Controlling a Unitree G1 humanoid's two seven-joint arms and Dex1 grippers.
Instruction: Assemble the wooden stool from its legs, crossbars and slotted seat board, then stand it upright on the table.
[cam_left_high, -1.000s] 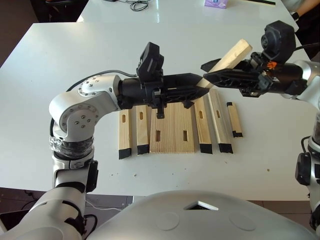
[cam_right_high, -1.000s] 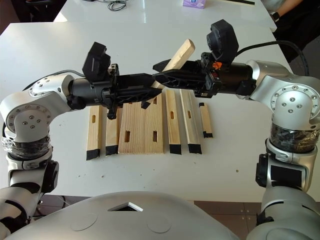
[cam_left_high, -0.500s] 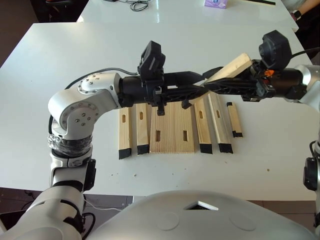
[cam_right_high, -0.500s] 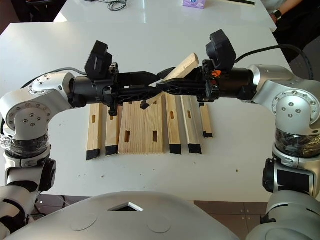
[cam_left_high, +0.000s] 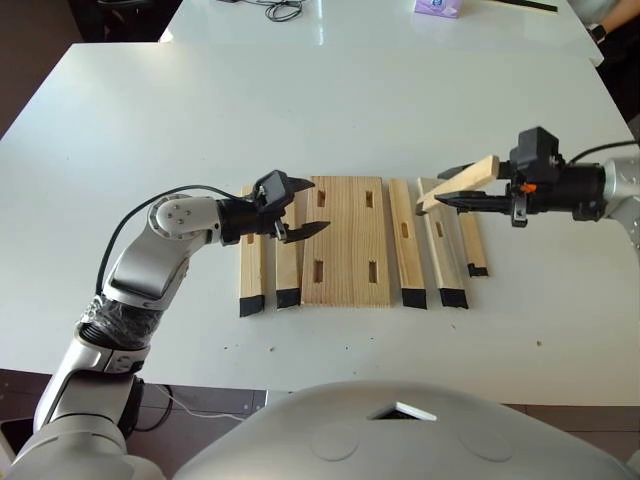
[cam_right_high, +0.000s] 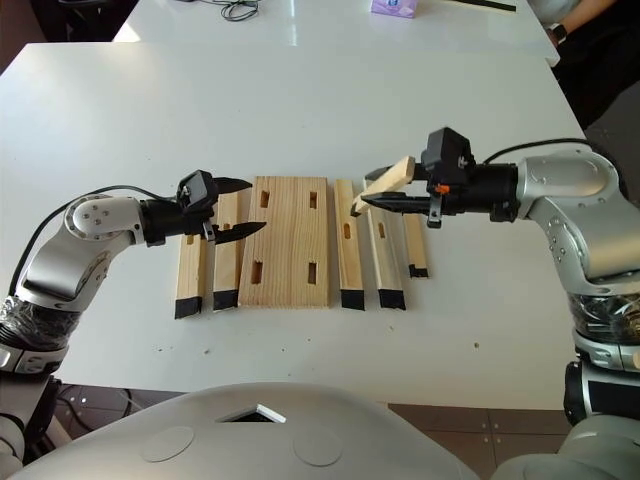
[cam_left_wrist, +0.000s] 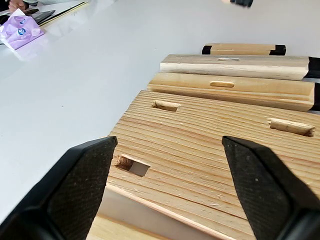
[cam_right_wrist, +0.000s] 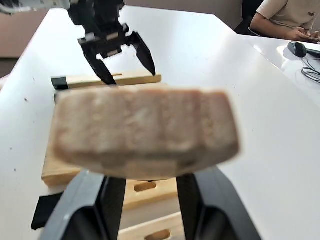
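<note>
Now the slotted seat board (cam_left_high: 345, 240) is lying flat near the middle of the white table (cam_left_high: 150, 120), its four slots facing up. Two black-tipped legs (cam_left_high: 250, 262) are lying side by side just beside its left edge, and two more slotted legs (cam_left_high: 408, 245) are lying along its right edge. A short crossbar with black ends (cam_left_high: 470, 243) is resting just beyond those on the outer right.

The left gripper (cam_left_high: 320, 203) is hovering low over the inner left leg and the board's left edge, its two black fingers (cam_left_wrist: 75, 190) spread wide apart and holding nothing. From the left wrist view, the board is showing between them, apart from both.

The right gripper (cam_left_high: 437, 190) is clamping a plain wooden bar (cam_left_high: 470, 180), holding it off the table above the two right-hand legs. The bar is tilting, its far end raised toward the right arm and its near end pointing down toward the legs. In the right wrist view, the bar's end grain (cam_right_wrist: 145, 132) is sitting pinched between the gripper's fingers (cam_right_wrist: 95, 205).

A purple packet (cam_left_high: 437, 7) is lying on the far table.
</note>
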